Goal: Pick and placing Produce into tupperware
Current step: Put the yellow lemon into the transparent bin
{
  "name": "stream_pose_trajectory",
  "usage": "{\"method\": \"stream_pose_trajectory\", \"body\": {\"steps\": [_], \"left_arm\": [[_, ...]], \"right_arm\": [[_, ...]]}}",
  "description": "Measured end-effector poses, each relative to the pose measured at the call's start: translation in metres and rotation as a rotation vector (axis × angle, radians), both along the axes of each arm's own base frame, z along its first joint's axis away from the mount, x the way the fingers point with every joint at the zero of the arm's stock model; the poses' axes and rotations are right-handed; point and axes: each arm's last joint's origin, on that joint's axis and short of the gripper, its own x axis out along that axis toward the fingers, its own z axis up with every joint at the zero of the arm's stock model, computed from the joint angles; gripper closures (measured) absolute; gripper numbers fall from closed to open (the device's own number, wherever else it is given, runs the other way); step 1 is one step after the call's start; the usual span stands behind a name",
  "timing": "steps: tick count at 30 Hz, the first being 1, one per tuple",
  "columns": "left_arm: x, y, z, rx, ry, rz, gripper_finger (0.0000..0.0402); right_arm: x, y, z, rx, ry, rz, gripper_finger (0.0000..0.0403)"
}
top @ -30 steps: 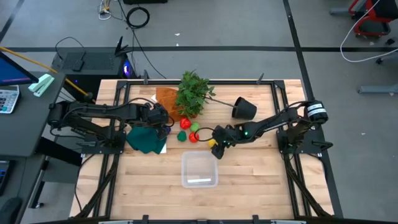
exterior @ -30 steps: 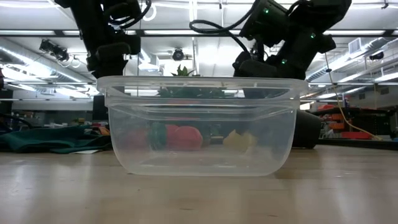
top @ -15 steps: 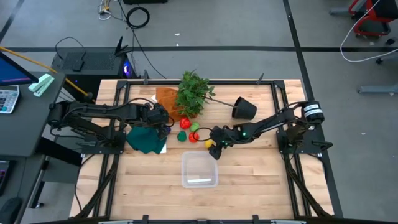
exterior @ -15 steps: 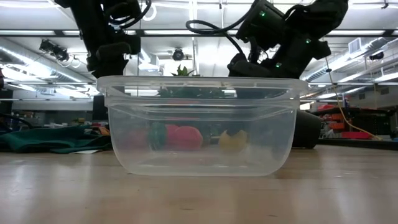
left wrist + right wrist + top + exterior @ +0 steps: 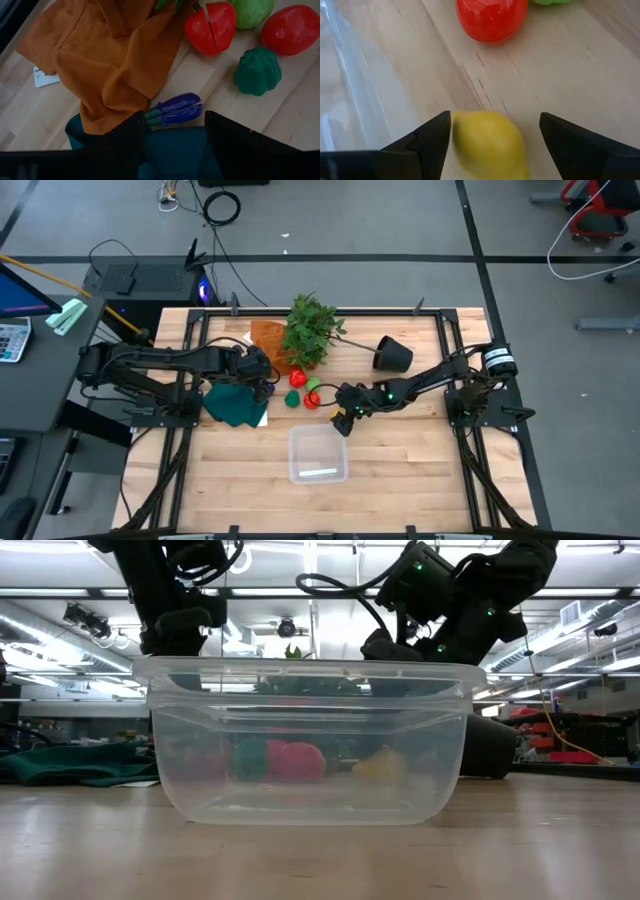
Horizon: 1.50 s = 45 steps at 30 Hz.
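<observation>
Tub (image 5: 319, 455) sat flat on the desk (image 5: 400, 470), long side running front to back, open top up; nothing inside it; right hand (image 5: 490, 145) was just behind the tub's far right corner, fingers wide apart with the yellow lemon (image 5: 490, 145) between them, gap showing on both sides, contact unclear; lemon's long axis ran roughly along the fingers; red tomato (image 5: 491, 17) lay just beyond; left hand (image 5: 175, 135) was open over the teal cloth (image 5: 175, 155), purple eggplant (image 5: 175, 109) lying crosswise just ahead of its fingertips, beside the orange cloth (image 5: 110, 60).
</observation>
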Motion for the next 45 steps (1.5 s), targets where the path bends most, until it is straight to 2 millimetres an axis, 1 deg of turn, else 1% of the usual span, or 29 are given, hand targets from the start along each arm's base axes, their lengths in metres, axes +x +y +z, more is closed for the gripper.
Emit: {"method": "stream_pose_trajectory", "body": {"steps": [6, 12, 16, 22, 31, 38, 45], "left_arm": [[0.000, 0.000, 0.000, 0.000, 0.000, -0.001, 0.0192], [0.000, 0.000, 0.000, 0.001, 0.001, -0.001, 0.0189], [0.000, 0.000, 0.000, 0.001, 0.001, -0.002, 0.0191], [0.000, 0.000, 0.000, 0.001, 0.001, -0.002, 0.0193], [0.000, 0.000, 0.000, 0.000, 0.001, 0.000, 0.0194], [0.000, 0.000, 0.000, 0.001, -0.001, 0.000, 0.0191], [0.000, 0.000, 0.000, 0.000, -0.001, 0.000, 0.0194]], "right_arm": [[-0.002, 0.000, -0.002, 0.006, 0.028, 0.008, 0.0185], [-0.003, 0.001, -0.002, 0.010, 0.035, 0.027, 0.0232], [-0.003, 0.000, -0.002, 0.000, 0.035, 0.040, 0.0255], [-0.002, -0.006, -0.002, -0.019, 0.036, 0.042, 0.0259], [-0.003, -0.023, 0.000, -0.062, 0.043, 0.035, 0.0258], [-0.007, -0.033, 0.019, -0.097, -0.011, 0.043, 0.0256], [-0.015, -0.034, 0.054, -0.123, -0.132, 0.065, 0.0255]]}}
